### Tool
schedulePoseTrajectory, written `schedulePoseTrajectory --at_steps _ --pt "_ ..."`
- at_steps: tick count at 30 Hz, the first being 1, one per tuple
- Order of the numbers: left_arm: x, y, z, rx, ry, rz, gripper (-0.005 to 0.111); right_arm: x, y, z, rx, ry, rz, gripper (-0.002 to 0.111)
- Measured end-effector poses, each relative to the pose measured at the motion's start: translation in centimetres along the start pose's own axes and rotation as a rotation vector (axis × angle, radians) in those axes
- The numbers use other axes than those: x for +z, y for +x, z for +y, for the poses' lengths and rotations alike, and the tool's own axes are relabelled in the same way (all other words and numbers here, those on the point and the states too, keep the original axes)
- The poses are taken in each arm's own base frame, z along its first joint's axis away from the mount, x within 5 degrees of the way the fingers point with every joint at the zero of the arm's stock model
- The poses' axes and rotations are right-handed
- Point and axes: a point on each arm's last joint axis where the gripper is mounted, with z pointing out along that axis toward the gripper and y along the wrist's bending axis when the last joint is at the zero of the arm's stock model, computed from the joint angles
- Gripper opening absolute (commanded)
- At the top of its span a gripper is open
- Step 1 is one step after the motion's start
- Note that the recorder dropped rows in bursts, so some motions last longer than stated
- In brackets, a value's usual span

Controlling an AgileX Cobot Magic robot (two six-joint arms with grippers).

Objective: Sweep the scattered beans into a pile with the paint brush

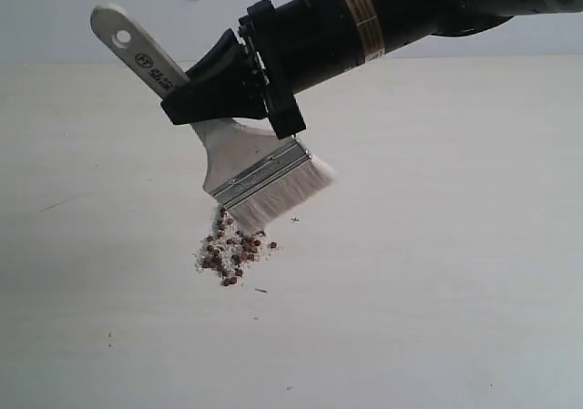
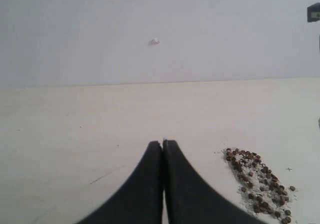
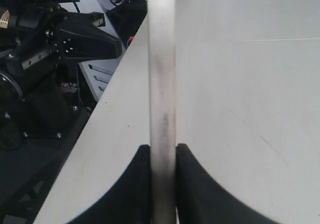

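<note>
The right pincer [image 1: 182,99] is clenched on the pale wooden handle of the paint brush [image 1: 264,177], and the right wrist view shows the handle squeezed between both jaws. The brush is held slanted, its holed end up and away and its white bristles [image 1: 290,190] pointing down toward the counter [image 1: 437,291]. The near corner of the bristles lines up with the upper edge of the pile [image 1: 232,250] in the exterior view, but the whole brush hangs well clear of the counter. The beans [image 2: 257,181] are mostly gathered already, forming one loose heap of reddish-brown pellets mixed with whitish grains, with a few pellets straggling at its lower edge and some dark specks lying just beyond it. The left pincer [image 2: 162,144] is closed with nothing in it, well above the counter beside the heap and taking no part in the work. The task appears to be in its late, tidying stage. The next move probably calls for carrying the brush away to the right of the pile and letting it go.
</note>
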Motion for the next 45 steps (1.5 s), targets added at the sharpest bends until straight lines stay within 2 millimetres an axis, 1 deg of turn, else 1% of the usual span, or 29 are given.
schedulePoseTrajectory --at_steps 3,8,9,11,14,15,17,19,25,26,28,31,36,37,39,45 --pt "0.0 0.0 0.0 0.0 0.0 0.0 0.001 -0.2 -0.5 0.3 0.054 0.004 -0.004 0.0" --pt "0.0 0.0 0.0 0.0 0.0 0.0 0.001 -0.2 -0.5 0.3 0.179 0.004 -0.005 0.0" --pt "0.0 0.0 0.0 0.0 0.0 0.0 0.001 -0.1 -0.4 0.4 0.195 0.001 -0.003 0.0" --pt "0.0 0.0 0.0 0.0 0.0 0.0 0.001 0.8 0.2 1.0 0.22 -0.019 -0.028 0.0" --pt "0.0 0.0 0.0 0.0 0.0 0.0 0.001 3.9 2.4 3.3 0.216 -0.029 -0.229 0.0" --pt "0.0 0.0 0.0 0.0 0.0 0.0 0.001 4.8 4.0 3.4 0.231 0.039 -0.323 0.0" --pt "0.0 0.0 0.0 0.0 0.0 0.0 0.001 5.3 6.0 2.9 0.257 0.143 -0.391 0.0" --pt "0.0 0.0 0.0 0.0 0.0 0.0 0.001 5.7 8.4 2.0 0.301 0.244 -0.409 0.0" --pt "0.0 0.0 0.0 0.0 0.0 0.0 0.001 6.7 12.2 0.5 0.374 0.337 -0.395 0.0" --pt "0.0 0.0 0.0 0.0 0.0 0.0 0.001 6.8 12.7 0.4 0.381 0.345 -0.386 0.0" --pt "0.0 0.0 0.0 0.0 0.0 0.0 0.001 6.9 13.1 0.3 0.381 0.354 -0.382 0.0" --pt "0.0 0.0 0.0 0.0 0.0 0.0 0.001 6.8 13.2 0.1 0.382 0.376 -0.378 0.0" --pt "0.0 0.0 0.0 0.0 0.0 0.0 0.001 6.3 13.6 -0.6 0.362 0.459 -0.352 0.0" --pt "0.0 0.0 0.0 0.0 0.0 0.0 0.001 -8.8 15.8 1.1 1.415 0.951 0.176 0.0" --pt "0.0 0.0 0.0 0.0 0.0 0.0 0.001 -8.8 16.1 1.3 1.42 0.96 0.176 0.0" --pt "0.0 0.0 0.0 0.0 0.0 0.0 0.001 -8.7 16.2 1.4 1.384 0.945 0.193 0.0"
